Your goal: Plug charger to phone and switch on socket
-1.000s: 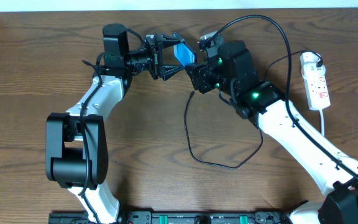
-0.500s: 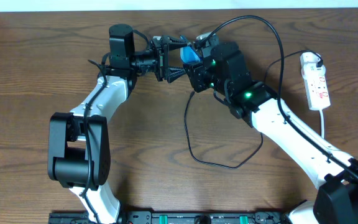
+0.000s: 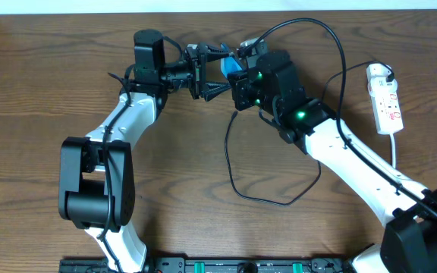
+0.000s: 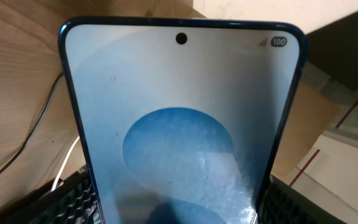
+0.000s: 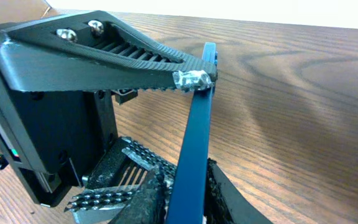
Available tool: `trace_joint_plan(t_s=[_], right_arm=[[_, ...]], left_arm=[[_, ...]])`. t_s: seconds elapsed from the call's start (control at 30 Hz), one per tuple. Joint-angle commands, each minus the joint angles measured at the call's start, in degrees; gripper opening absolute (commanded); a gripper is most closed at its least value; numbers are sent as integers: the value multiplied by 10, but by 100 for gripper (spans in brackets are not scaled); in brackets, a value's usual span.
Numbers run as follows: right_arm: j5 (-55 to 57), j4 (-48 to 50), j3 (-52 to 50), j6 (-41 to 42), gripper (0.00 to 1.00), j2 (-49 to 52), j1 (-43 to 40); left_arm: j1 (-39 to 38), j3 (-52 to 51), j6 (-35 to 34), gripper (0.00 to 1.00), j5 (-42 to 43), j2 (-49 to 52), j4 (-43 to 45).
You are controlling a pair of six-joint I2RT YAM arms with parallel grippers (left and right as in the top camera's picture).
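The phone (image 3: 231, 68), blue-screened, is held off the table at the back centre between both grippers. My left gripper (image 3: 212, 72) is shut on its side edges; in the left wrist view the phone (image 4: 179, 124) fills the frame between the black jaw pads of the left gripper (image 4: 179, 214). My right gripper (image 5: 188, 199) is closing on the phone (image 5: 194, 137), seen edge-on, with a left finger (image 5: 104, 62) touching its top. The charger cable (image 3: 237, 186) loops on the table; its plug tip is hidden. The socket (image 3: 386, 98) lies at the far right.
A white cord (image 3: 396, 145) runs from the socket toward the front. A black plug (image 3: 381, 73) sits at the socket's far end. A black cable (image 3: 340, 53) arches over the right arm. The table's far edge is just behind the grippers.
Over the last second both grippers stayed almost in place with the phone between them. In the last half second almost nothing moved except the closing right gripper.
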Motion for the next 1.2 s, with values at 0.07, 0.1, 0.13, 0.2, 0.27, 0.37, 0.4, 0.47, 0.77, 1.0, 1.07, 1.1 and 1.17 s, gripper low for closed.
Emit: trace_joint_plan(t_s=[0.07, 0.1, 0.13, 0.2, 0.27, 0.37, 0.4, 0.47, 0.77, 1.0, 1.07, 1.1, 1.17], right_arm=[[-19, 7, 15, 14, 11, 11, 3], [-19, 7, 15, 14, 7, 11, 3], [-19, 7, 15, 16, 3, 11, 3], [-19, 9, 15, 16, 1, 11, 3], [-19, 14, 15, 22, 1, 11, 3], [-19, 20, 15, 48, 1, 9, -2], [-19, 21, 15, 62, 1, 8, -4], [-19, 21, 15, 85, 1, 5, -11], [-72, 22, 15, 235, 1, -12, -69], [-139, 34, 15, 379, 1, -12, -116], [-141, 46, 15, 417, 1, -12, -122], [-145, 50, 15, 442, 1, -12, -123], [-156, 62, 15, 485, 1, -12, -124]], left_arm=[[-3, 8, -3, 51, 24, 2, 8], [-3, 8, -3, 51, 24, 2, 8], [-3, 8, -3, 51, 24, 2, 8], [-3, 8, -3, 52, 23, 2, 8], [-3, 8, -3, 52, 23, 2, 8], [-1, 8, -3, 52, 23, 2, 8], [0, 8, -3, 53, 23, 2, 8], [2, 8, -3, 60, 23, 2, 8], [2, 8, 37, 72, 8, 2, 8], [2, 8, 91, 72, 4, 2, 8], [2, 8, 110, 72, 4, 2, 8], [3, 8, 117, 72, 3, 2, 10], [2, 8, 139, 72, -1, 2, 26]])
